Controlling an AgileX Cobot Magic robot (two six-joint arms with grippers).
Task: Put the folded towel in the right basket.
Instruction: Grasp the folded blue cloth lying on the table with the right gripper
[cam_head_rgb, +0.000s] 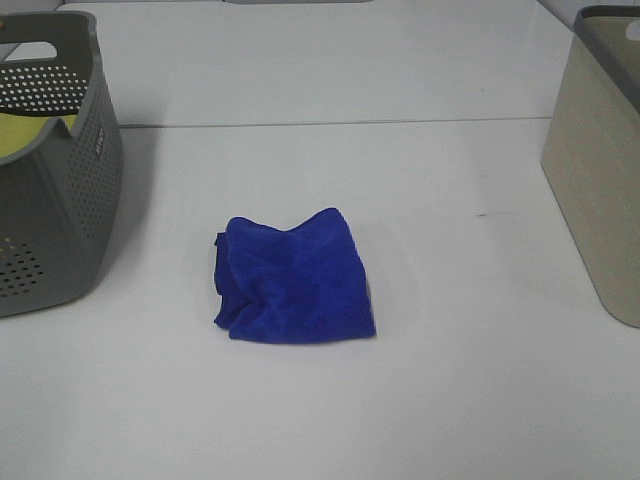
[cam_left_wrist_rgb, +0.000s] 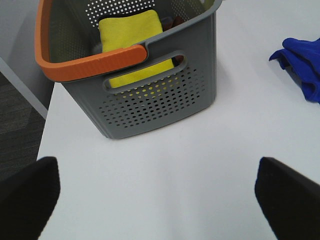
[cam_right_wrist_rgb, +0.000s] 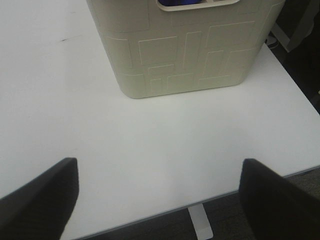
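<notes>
Two baskets are seen at the edges of the high view: grey basket (cam_head_rgb: 60, 170) at the left, right basket (cam_head_rgb: 600, 180) at the right. Towel (cam_head_rgb: 295, 280) is found flat on the table (cam_head_rgb: 450, 400), just left of centre, well apart from both baskets.

No step of the task is judged done. Towel is neither gripped nor lifted, so pick-up, carry and drop are all left.

Left gripper (cam_left_wrist_rgb: 160, 200) and right gripper (cam_right_wrist_rgb: 160, 197) are both spread wide, with nothing between the fingers. Each is held over bare table near its own basket.

Towel is folded to a near square. Long axis is weakly marked and is judged to run left-right. Bunched, loose edges are turned toward frame left; the neater corner is pointed lower right.
</notes>
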